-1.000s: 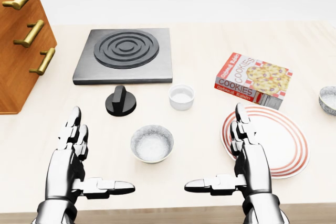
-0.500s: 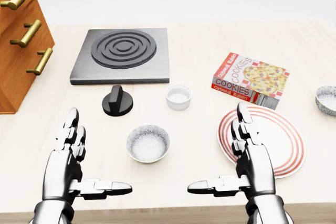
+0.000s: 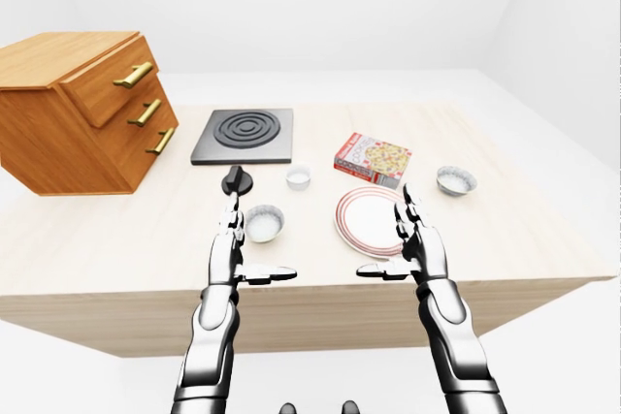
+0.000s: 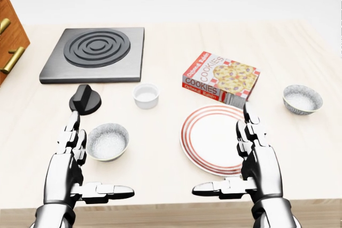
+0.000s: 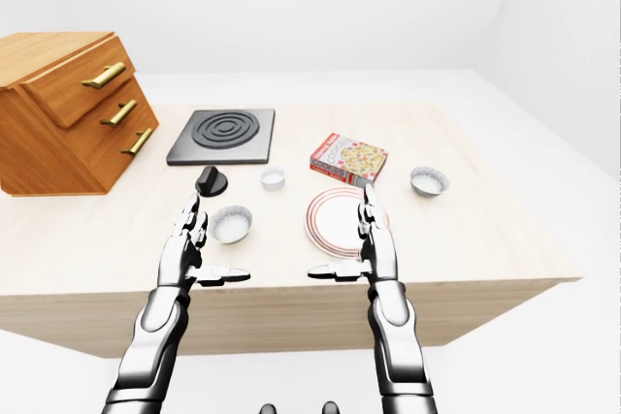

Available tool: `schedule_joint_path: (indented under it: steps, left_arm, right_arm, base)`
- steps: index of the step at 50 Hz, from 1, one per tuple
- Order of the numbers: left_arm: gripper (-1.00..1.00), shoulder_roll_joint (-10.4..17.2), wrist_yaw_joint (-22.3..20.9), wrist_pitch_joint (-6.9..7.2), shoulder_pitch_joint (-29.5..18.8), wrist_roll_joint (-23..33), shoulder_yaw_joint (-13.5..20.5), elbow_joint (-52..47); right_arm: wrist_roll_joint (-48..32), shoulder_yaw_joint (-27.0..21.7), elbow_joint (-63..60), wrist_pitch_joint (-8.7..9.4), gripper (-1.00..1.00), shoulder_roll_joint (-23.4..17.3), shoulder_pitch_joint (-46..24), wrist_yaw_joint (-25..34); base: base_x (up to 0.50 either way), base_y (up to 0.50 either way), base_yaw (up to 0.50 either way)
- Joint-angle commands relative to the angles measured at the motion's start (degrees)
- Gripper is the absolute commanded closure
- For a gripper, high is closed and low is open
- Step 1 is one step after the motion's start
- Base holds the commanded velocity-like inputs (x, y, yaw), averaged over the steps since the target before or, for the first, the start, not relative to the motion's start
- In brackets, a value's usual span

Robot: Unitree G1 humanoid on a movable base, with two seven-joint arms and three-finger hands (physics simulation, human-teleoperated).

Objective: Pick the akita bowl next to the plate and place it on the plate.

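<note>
Everything slid left in the head view: the camera moved, not the things. Left hand (image 4: 72,164) and right hand (image 4: 259,164) hover spread and empty at the counter's (image 4: 160,132) bottom edge. One bowl (image 4: 108,141) lies left of the plate (image 4: 211,140), a second bowl (image 4: 302,99) to its right. Neither is picked up yet.

Plate (image 4: 212,141): white, red-ringed, flat on the table (image 4: 160,153).
Left bowl (image 4: 107,141): speckled grey, upright, apart from the plate.
Right bowl (image 4: 302,99): alike, upright, plate's upper right.
</note>
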Motion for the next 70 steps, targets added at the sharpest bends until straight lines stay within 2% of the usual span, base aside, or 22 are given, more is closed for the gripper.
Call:
schedule_joint_path:
  steps: [1,5,9,20,21,26,28,30,36,37,39,43,44,47,49,54,59,64,66,67,69,70]
  left_arm:
    - [-1.0,0.0,0.1,-0.08,-0.1,0.2,0.0,0.3]
    - [-1.0,-0.1,0.3,0.71,0.1,0.2,-0.1,-0.6]
    - [-1.0,0.0,0.2,-0.25,-0.1,0.2,0.1,0.5]
    - [-1.0,0.1,0.0,0.02,-0.1,0.1,0.1,0.2]
    - [-1.0,0.1,0.0,-0.48,-0.1,0.1,0.1,0.8]
    - [-1.0,-0.1,-0.1,1.19,0.3,0.1,-0.2,-1.4]
    - [-1.0,0.0,-0.2,0.03,0.1,0.1,0.0,0.0]
    - [-1.0,0.0,-0.2,0.61,0.3,0.2,-0.2,-0.7]
    - [-1.0,0.0,-0.4,0.13,0.2,0.1,-0.1,-0.1]
    - [-1.0,0.0,-0.4,-0.02,0.2,0.1,-0.1,0.1]
    - [-1.0,0.0,-0.3,0.74,0.3,0.1,-0.2,-0.8]
    - [-1.0,0.1,-0.5,-0.97,-0.1,0.1,0.0,1.4]
    - [-1.0,0.0,-0.4,0.12,0.2,0.2,-0.2,0.1]
    - [-1.0,0.0,-0.5,0.1,0.2,0.2,-0.2,0.1]
    - [-1.0,0.0,-0.5,-0.57,0.0,0.2,-0.1,0.9]
    - [-1.0,-0.1,-0.3,0.7,0.3,0.3,-0.3,-0.6]
    - [-1.0,0.0,-0.4,-0.5,0.1,0.2,-0.1,0.8]
    - [-1.0,-0.1,-0.3,0.37,0.3,0.4,-0.3,-0.3]
    - [-1.0,0.0,-0.4,-0.28,0.2,0.3,-0.2,0.5]
    - [-1.0,-0.1,-0.3,0.6,0.3,0.4,-0.3,-0.5]
    - [-1.0,-0.1,-0.3,0.47,0.3,0.4,-0.3,-0.3]
    - [-1.0,0.0,-0.4,-0.27,0.1,0.3,-0.2,0.5]
  right_arm:
    - [0.8,0.0,-1.2,1.23,-1.0,0.0,0.1,0.0]
    - [0.8,0.0,-1.3,1.28,-1.0,0.0,0.2,0.0]
    - [1.1,-0.2,-0.3,0.63,-1.0,0.0,0.1,0.2]
    - [1.0,0.0,-0.3,0.56,-1.0,0.0,0.1,0.3]
    - [0.9,0.1,-0.7,0.92,-1.0,0.0,0.1,0.2]
    - [0.8,0.1,-1.1,1.28,-1.0,0.0,0.2,0.2]
    - [0.8,0.2,-1.2,1.25,-1.0,0.0,0.3,0.2]
    - [0.7,0.2,-1.3,1.32,-1.0,0.1,0.3,0.2]
    - [0.7,0.1,-0.5,0.58,-1.0,0.0,0.2,0.4]
    - [0.7,0.1,-0.9,1.08,-1.0,0.0,0.2,0.3]
    - [0.7,0.1,-0.6,0.71,-1.0,0.0,0.2,0.4]
    - [0.7,0.1,-0.6,0.71,-1.0,0.0,0.2,0.3]
    - [0.6,0.1,-0.4,0.48,-1.0,0.0,0.2,0.4]
    - [-0.4,0.1,0.0,2.11,-1.0,-0.2,-0.3,-0.6]
    - [-2.0,0.6,0.5,1.21,-1.0,-0.1,-0.4,-1.0]
    - [-3.8,2.0,0.1,0.86,-1.0,-0.1,0.2,0.3]
    - [-4.0,1.7,-0.5,-0.28,-1.0,-0.1,0.6,1.1]
    - [-4.2,1.7,-1.0,-0.92,-1.0,0.0,0.9,1.3]
    - [-4.0,1.7,-1.0,-0.95,-1.0,0.0,1.0,1.5]
    - [-4.0,1.7,-0.6,-1.29,-1.0,0.0,0.9,1.6]
    - [-4.0,1.7,-0.7,-1.28,-1.0,0.0,1.0,1.7]
    - [-3.8,1.7,-0.7,-1.38,-1.0,0.1,1.0,1.8]
  base:
    - [-0.07,-0.35,0.0]
    - [-0.06,-0.35,0.0]
    - [-0.06,-0.34,0.0]
    - [-0.07,-0.34,0.0]
    - [-0.07,-0.34,0.0]
    - [-0.06,-0.34,0.0]
    - [-0.06,-0.35,0.0]
    - [-0.06,-0.34,0.0]
    - [-0.07,-0.34,0.0]
    - [-0.07,-0.33,0.0]
    - [-0.07,-0.33,0.0]
    - [-0.07,-0.32,0.0]
    - [-0.06,-0.31,0.0]
    - [-0.04,-0.19,0.0]
    - [0.0,0.0,0.0]
    - [0.0,0.0,0.0]
    - [0.0,0.0,0.0]
    - [0.06,0.0,0.0]
    - [0.2,0.0,0.0]
    - [0.21,0.0,0.0]
    - [0.21,0.0,0.0]
    - [0.21,0.0,0.0]
